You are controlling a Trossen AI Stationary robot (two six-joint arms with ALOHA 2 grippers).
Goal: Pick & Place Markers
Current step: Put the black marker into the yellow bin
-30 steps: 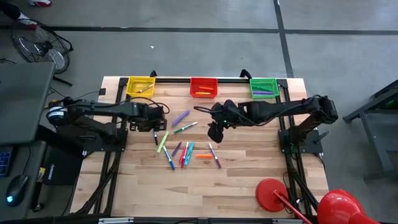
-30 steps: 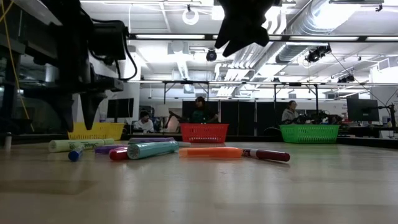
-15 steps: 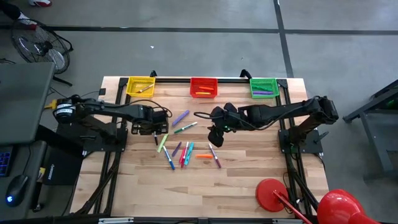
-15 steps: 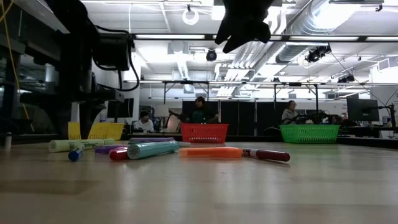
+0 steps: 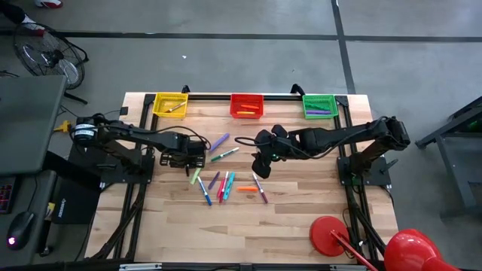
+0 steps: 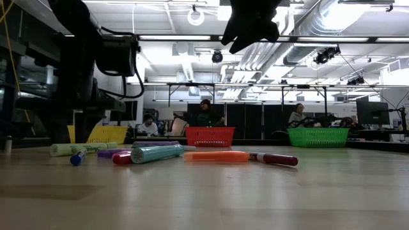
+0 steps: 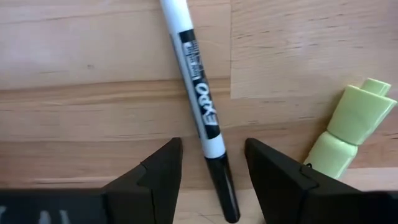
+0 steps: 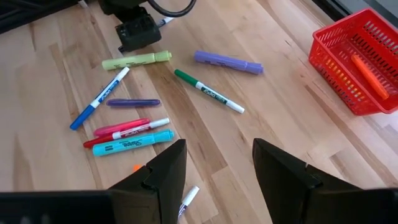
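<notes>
So this one looks early-to-middle on progress, I'd guess. A few markers are already sorted: the square yellow mesh basket [image 5: 170, 104] at 11 o'clock on the light wooden plank table [image 5: 301, 218] has 1 stick in it, the square red mesh basket [image 5: 246, 105] at 12 o'clock holds an orange one, and the square green mesh basket [image 5: 319, 105] at 1 o'clock has a couple, purple and green as far as I can tell. Most of the job is still left though: a scatter of about 10 loose markers sits mid-table, including a fat purple marker [image 5: 218, 142], a thin green-capped white marker [image 5: 224, 154], a chunky lime-green highlighter [image 5: 196, 175], a teal marker [image 5: 229, 181], an orange marker [image 5: 246, 189] and a blue-tipped white one [image 5: 205, 191]. The left claw [image 7: 211, 171] is down low at the 9 o'clock edge of that pile, fingers spread apart and straddling a white dry-erase marker with a black cap [image 7: 198, 99], not pinching it yet, with the lime highlighter just beside. The right claw [image 8: 214, 177] hangs above the 3 o'clock side of the pile, also spread and holding nothing. My read: the next pickup is that black-and-white one, with plenty more trips after.
</notes>
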